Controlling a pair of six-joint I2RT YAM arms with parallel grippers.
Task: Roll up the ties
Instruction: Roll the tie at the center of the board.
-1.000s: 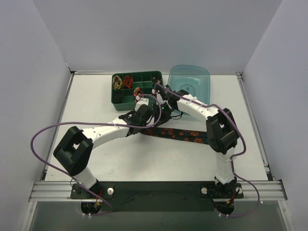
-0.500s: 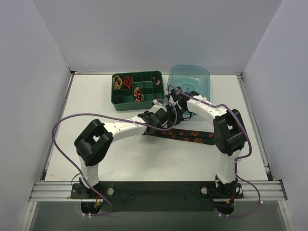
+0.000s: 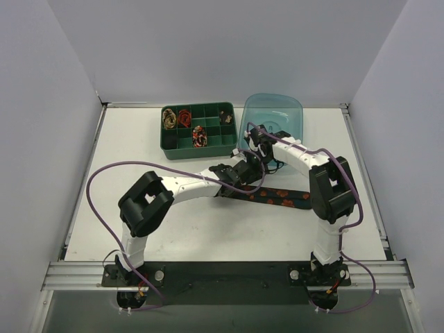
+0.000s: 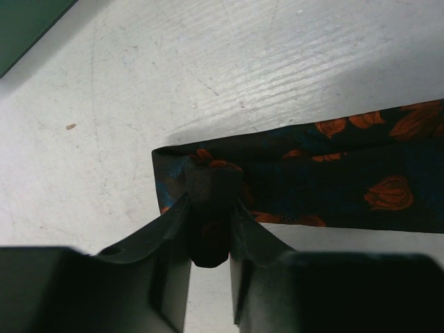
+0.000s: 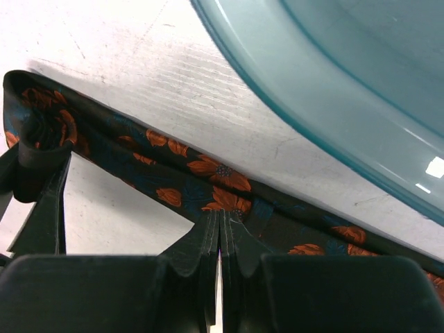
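At the far left of the white tabletop (image 3: 125, 173), a dark green plastic tray with square compartments (image 3: 211, 128) is sitting with small rolled ties in it: a gold-black coil (image 3: 168, 118) in the far-left corner cell, a red coil (image 3: 184, 116) in the cell just beside it, and a third, dark-and-red coil (image 3: 200, 137) in a cell nearer the arms. To the right of the tray, the left gripper (image 4: 209, 208) is reaching across the middle of the table and clamping the folded left end of the long black fabric necktie with orange-red blotches (image 3: 277, 197); its two fingers are squeezing a thick dark fold of the cloth between them. From that grip the necktie is running rightward, lying flat on the table as a narrow band that is passing under the right arm. Just to the right of the left gripper, the right gripper (image 5: 220, 232) is holding its closed, empty fingers over the near edge of the band, where the fabric is lying flat. Beyond the necktie, at the far right, a translucent teal plastic bowl (image 3: 277, 114) is resting just beside the tray, apart from the band.
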